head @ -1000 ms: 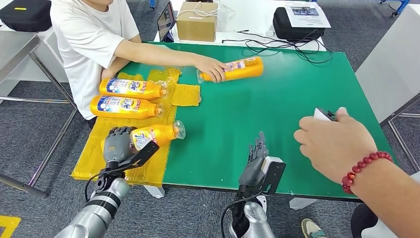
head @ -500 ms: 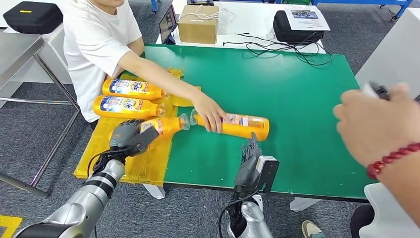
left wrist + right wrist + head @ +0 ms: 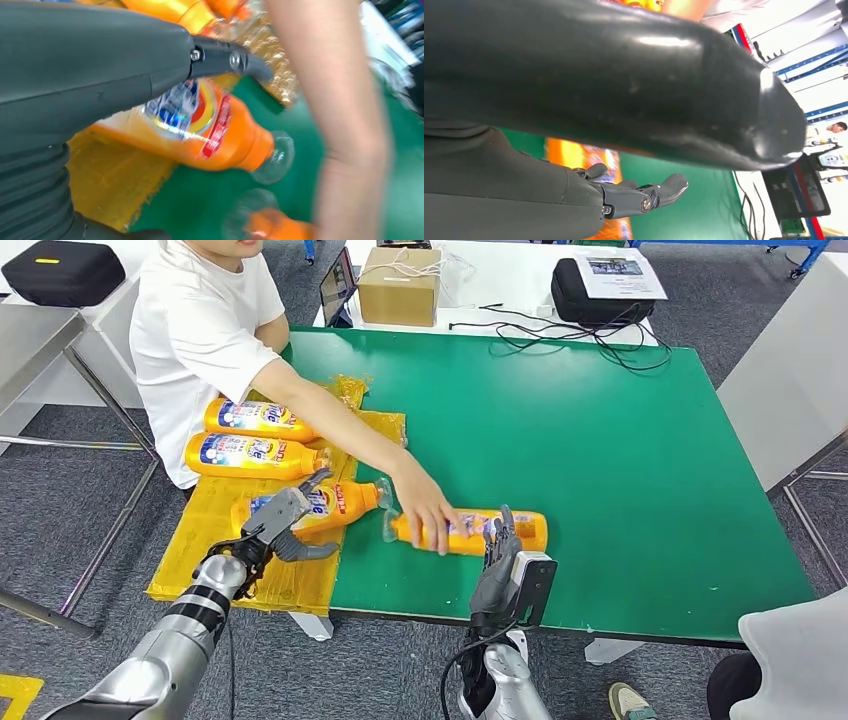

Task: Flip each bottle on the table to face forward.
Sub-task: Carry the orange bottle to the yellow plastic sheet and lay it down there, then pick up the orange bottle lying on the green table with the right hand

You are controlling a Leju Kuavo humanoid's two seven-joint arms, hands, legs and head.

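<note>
Across the green counter point(image 3: 600, 440), near its front edge, an orange bottle point(image 3: 480, 531) is laid on its side, pressed down by a person's hand point(image 3: 428, 510) at the neck end. Yellow matting point(image 3: 210, 540) is spread at the counter's left side, where two more bottles point(image 3: 255, 438) are lined up side by side. A fourth bottle point(image 3: 325, 505) is seen lying label-up at the matting's edge, with the left hand point(image 3: 282, 525) just beside it, fingers spread apart and nothing gripped. The right hand point(image 3: 497, 565) is held upright just in front of the orange bottle, fingers extended and apart, nothing held.
</note>
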